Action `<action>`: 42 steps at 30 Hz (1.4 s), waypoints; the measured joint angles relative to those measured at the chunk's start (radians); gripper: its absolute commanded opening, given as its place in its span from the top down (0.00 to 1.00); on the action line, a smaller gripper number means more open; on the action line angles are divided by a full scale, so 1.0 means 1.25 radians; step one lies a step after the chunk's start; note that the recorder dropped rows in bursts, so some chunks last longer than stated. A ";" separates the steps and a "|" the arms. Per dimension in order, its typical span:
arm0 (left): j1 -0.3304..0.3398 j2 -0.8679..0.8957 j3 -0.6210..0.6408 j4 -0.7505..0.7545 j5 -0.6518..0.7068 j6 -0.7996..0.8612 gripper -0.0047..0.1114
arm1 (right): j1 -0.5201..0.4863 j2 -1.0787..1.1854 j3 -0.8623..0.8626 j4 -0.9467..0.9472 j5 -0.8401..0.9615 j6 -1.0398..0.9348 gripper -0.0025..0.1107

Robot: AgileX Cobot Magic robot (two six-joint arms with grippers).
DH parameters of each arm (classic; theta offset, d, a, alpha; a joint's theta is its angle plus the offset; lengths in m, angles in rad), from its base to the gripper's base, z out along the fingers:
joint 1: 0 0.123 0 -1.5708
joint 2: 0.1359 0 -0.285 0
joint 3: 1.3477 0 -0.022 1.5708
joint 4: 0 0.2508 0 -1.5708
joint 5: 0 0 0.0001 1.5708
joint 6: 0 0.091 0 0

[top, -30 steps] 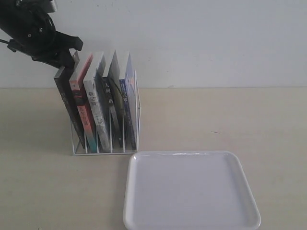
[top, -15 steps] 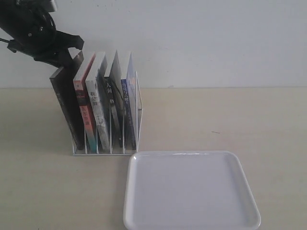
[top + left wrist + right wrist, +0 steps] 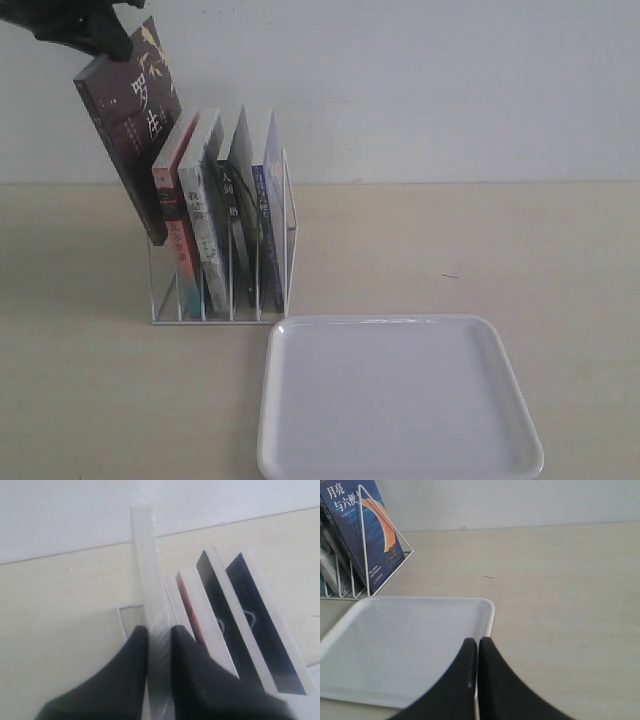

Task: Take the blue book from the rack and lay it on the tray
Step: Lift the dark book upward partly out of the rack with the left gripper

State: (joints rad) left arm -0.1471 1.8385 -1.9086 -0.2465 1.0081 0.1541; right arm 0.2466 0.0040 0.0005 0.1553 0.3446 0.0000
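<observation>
From the exterior view, my left claw [image 3: 116,44] is pinching the top corner of a dark book [image 3: 135,130] with white characters on its cover. I am holding it tilted, its top leaning left. Its lower end is hanging above the floor of the rack [image 3: 220,318], at the rack's left end, just beside a red-spined book [image 3: 172,215]. The blue book [image 3: 268,225] is standing in the last slot at the rack's right end, leaning like its neighbours. The tray [image 3: 400,400] is lying flat on the worktop [image 3: 500,250], near the rack's front right corner.

Through my left wrist view, my left claw [image 3: 159,636] is clamping tight on the pale page edge of the dark book [image 3: 146,565], one finger pressing each side. The other books are fanning out beside it. I cannot tell for certain which of them is the blue one.

Through my right wrist view, my right claw [image 3: 477,647] is hovering over the rim of the tray [image 3: 410,640]. Its fingers are pressing together and gripping nothing. Beyond the tray, the blue book [image 3: 362,530] is leaning behind the rack's [image 3: 366,555] end wire, showing its orange crescent.
</observation>
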 measured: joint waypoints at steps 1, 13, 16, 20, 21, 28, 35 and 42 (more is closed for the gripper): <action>0.000 0.000 -0.009 0.000 0.012 -0.003 0.92 | 0.000 0.000 0.000 0.000 0.000 0.000 0.98; 0.000 -0.024 -0.077 0.000 0.071 -0.011 0.92 | 0.000 0.000 0.000 0.000 0.000 0.000 0.98; 0.000 -0.030 -0.101 0.000 0.086 -0.013 0.92 | 0.000 0.000 0.000 0.000 0.000 0.000 0.98; 0.000 -0.039 -0.140 0.000 0.109 -0.015 0.92 | 0.000 0.000 0.000 0.000 0.000 0.000 0.98; 0.000 -0.040 -0.146 0.000 0.116 -0.015 0.92 | 0.000 0.000 0.000 0.000 0.000 0.000 0.98; 0.000 -0.052 -0.156 0.000 0.134 -0.017 0.92 | 0.000 0.000 0.000 0.000 0.000 0.000 0.98; 0.000 -0.079 -0.156 0.000 0.134 -0.017 0.92 | 0.000 0.000 0.000 0.000 0.000 0.000 0.98; 0.000 -0.076 -0.156 -0.003 0.134 -0.017 0.92 | 0.000 0.000 0.000 0.000 0.000 0.000 0.98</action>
State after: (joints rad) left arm -0.1471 1.7436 -2.1033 -0.2503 1.1759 0.1325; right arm 0.2466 0.0040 0.0005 0.1550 0.3446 0.0000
